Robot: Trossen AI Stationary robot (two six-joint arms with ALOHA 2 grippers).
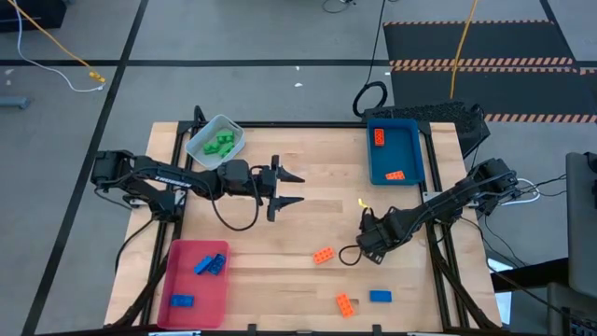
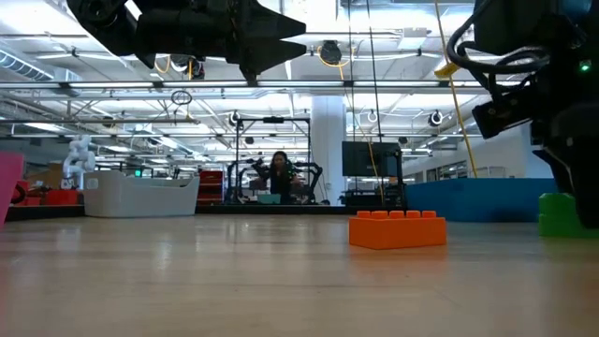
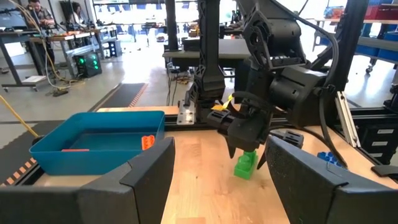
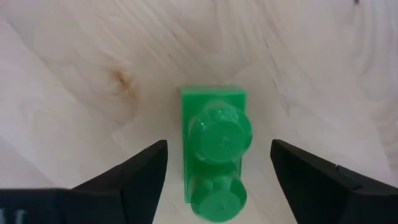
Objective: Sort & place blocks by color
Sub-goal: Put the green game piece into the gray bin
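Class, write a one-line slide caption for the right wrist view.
Right gripper open, its fingers either side of a green block on the wooden table.

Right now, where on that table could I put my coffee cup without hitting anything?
Bare wood lies between the pale tray and blue tray, and in the middle ahead of the left gripper. It is crowded near the right gripper, straddling a green block, with orange blocks and a blue block close by.
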